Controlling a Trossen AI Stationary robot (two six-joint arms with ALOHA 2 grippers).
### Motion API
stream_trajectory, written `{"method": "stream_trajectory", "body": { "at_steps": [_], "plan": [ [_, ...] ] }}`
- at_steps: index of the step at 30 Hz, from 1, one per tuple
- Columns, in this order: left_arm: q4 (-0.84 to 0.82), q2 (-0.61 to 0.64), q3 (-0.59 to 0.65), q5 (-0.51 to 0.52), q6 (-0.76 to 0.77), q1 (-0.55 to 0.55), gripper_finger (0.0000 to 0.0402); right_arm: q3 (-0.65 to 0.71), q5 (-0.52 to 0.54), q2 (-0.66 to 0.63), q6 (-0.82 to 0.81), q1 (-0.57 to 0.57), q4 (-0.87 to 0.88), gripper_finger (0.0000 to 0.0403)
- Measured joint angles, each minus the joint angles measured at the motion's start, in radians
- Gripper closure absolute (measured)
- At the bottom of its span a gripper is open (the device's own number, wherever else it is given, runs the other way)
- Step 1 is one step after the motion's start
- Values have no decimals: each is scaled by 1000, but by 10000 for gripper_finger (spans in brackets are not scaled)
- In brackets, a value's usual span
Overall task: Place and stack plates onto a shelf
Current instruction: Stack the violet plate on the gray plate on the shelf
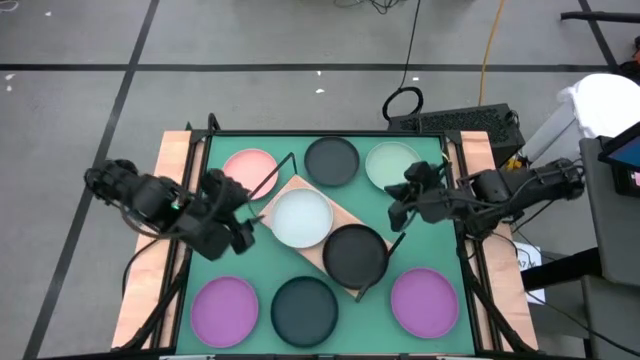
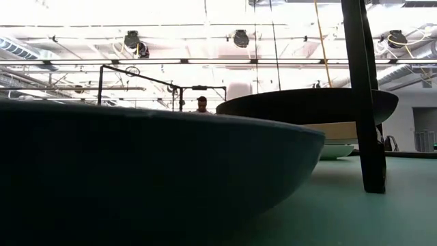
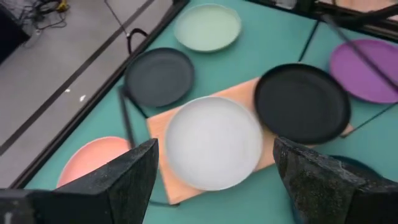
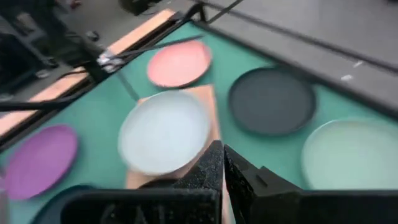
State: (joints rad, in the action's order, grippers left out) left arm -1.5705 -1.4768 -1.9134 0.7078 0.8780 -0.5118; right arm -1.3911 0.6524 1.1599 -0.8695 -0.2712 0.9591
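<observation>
So the shelf (image 1: pixel 330 235) sits tilted near the middle of the high view, a light wood board with two plates already on it: a pale white-ish plate (image 1: pixel 301 217) toward the upper left and a black plate (image 1: pixel 355 253) toward the lower right, side by side, not stacked yet. The other six are spread around it on the green surface (image 1: pixel 375 205): pink plate (image 1: pixel 249 170) upper left, dark grey plate (image 1: pixel 331 161) top center, pale green plate (image 1: pixel 392 165) upper right, then two purple ones (image 1: pixel 225 308) and (image 1: pixel 424 301) in the lower corners with a dark teal plate (image 1: pixel 304 309) between them.

These look stiff, light and kinda slick, probably melamine or ceramic, so I'd guess they clack and slide if nudged. Shallow rims lying flat mean the only real hold is pinching the rim edge.

Left hand (image 3: pixel 214 177) hovers left of the shelf, fingers spread wide, holding nothing. Right hand (image 4: pixel 222 165) is at the right of the shelf, fingers pressed together, nothing between them.

The low view is mostly blocked by a dark plate up close, so there's not much to read there. The shelf's wire frame is hard to trace.
</observation>
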Motion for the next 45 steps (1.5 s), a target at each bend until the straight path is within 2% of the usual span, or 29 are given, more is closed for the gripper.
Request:
{"method": "stream_trajectory", "body": {
  "at_steps": [6, 14, 17, 22, 26, 33, 37, 41, 45],
  "plan": [
    [3, 141, 127, 0, -6, 52, 80, 0, -4, 0, 2, 77, 4, 403],
    [12, 250, 164, 0, -11, 133, 80, 0, -61, 0, -24, 129, 113, 403],
    [12, 267, 164, 0, -19, 140, 80, 0, -145, 0, -58, 145, 182, 403],
    [13, 269, 164, 1, -67, 156, 80, 0, -344, -1, -99, 147, 232, 403],
    [13, 266, 164, 0, -145, 173, 80, 0, -457, -1, -77, 102, 235, 399],
    [13, 269, 164, -20, -229, 242, 80, 0, -469, -1, -213, -16, 363, 350],
    [13, 269, 164, -46, -284, 280, 80, 8, -470, -1, -230, -82, 398, 319],
    [33, 267, 164, -53, -323, 331, 80, 73, -502, -2, -229, -137, 387, 295],
    [72, 266, 164, -59, -387, 387, 80, 205, -614, -2, -236, -200, 283, 275]
  ]
}}
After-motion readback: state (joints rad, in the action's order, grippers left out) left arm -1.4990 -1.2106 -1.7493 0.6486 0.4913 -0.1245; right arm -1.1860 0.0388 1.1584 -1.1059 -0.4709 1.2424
